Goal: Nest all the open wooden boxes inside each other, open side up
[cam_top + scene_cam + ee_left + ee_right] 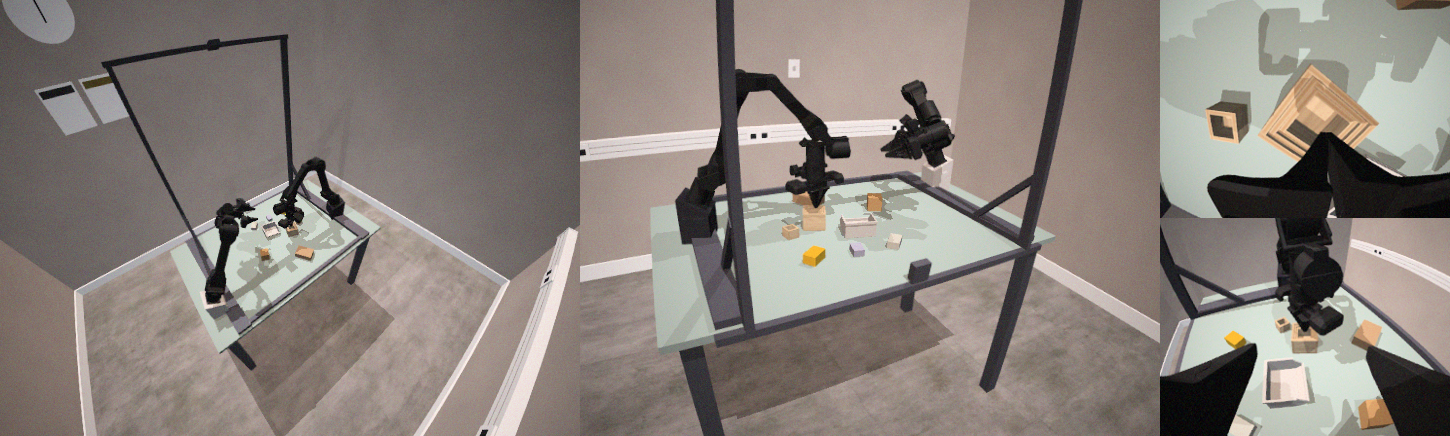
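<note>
A light tan wooden box (814, 217) stands on the table, also in the left wrist view (1318, 113). My left gripper (815, 202) points straight down at it. Its fingers (1327, 135) are pressed together with the tips at the box's near rim, and I see nothing between them. A small open box (790, 231) (1226, 121) sits just beside it. A larger pale open box (858, 226) stands upright to the other side (1286, 381). Two brown boxes (874, 202) (800, 197) lie farther back. My right gripper (887, 147) is open and empty, high above the far corner.
A yellow block (813, 255), a lilac block (857, 249) and a cream block (894, 241) lie toward the near edge. A dark frame post (735, 165) stands in front of the left arm. A small dark mount (919, 270) sits on the near rail.
</note>
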`<state>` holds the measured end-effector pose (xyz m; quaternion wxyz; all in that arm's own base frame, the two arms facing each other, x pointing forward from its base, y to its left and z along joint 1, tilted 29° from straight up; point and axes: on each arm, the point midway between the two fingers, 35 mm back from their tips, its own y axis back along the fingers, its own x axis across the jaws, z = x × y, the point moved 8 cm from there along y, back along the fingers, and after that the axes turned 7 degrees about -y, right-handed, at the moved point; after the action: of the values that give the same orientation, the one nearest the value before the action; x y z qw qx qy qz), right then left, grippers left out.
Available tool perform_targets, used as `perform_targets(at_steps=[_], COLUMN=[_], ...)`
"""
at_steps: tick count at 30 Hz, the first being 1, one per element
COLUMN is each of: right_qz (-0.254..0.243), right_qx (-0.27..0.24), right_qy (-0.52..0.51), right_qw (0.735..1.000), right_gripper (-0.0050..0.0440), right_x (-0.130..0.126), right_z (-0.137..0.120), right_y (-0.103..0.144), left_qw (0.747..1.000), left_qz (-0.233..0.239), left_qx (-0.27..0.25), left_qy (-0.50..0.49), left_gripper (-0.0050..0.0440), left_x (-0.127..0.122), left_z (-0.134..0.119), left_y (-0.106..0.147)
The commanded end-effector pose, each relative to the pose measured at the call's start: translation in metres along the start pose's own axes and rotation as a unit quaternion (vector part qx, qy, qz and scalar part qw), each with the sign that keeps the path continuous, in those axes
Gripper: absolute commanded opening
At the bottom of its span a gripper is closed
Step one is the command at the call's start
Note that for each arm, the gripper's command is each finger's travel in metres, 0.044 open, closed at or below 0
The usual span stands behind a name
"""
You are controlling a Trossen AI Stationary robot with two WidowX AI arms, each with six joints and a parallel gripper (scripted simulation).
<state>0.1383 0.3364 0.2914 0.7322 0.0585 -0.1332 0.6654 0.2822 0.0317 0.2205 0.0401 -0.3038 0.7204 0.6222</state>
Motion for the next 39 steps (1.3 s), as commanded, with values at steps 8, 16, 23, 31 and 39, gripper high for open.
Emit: perform_targets(at_steps=[8, 16, 23, 31, 39], right_qz=[0.000, 0.000, 0.000, 0.000, 0.000], right_qx=[-0.002, -0.002, -0.002, -0.002, -0.002], right_qy=[-0.011, -0.011, -0.011, -0.011, -0.011], right_qw=[1.000, 1.000, 1.000, 1.000, 1.000], right_gripper=[0.0400, 0.0400, 0.0400, 0.0400, 0.0400], right_x=[0.001, 0.001, 0.001, 0.001, 0.001], right_z=[0.007, 0.007, 0.007, 0.007, 0.007], right_y=[0.000, 0.000, 0.000, 0.000, 0.000], left_qw=[0.960, 0.877, 0.784, 0.632, 0.512], left_qz=[-0.015, -0.015, -0.015, -0.014, -0.013], left_qx=[0.004, 0.000, -0.002, -0.005, -0.008], left_qy=[-0.279, -0.481, -0.620, -0.775, -0.859], left_gripper=[-0.0050, -0.0050, -0.0050, -0.0050, -0.0050], left_x=[-0.004, -0.004, -0.003, -0.002, 0.000], left_z=[-0.001, -0.001, 0.000, 0.000, 0.000], left_y=[0.025, 0.037, 0.046, 0.058, 0.066])
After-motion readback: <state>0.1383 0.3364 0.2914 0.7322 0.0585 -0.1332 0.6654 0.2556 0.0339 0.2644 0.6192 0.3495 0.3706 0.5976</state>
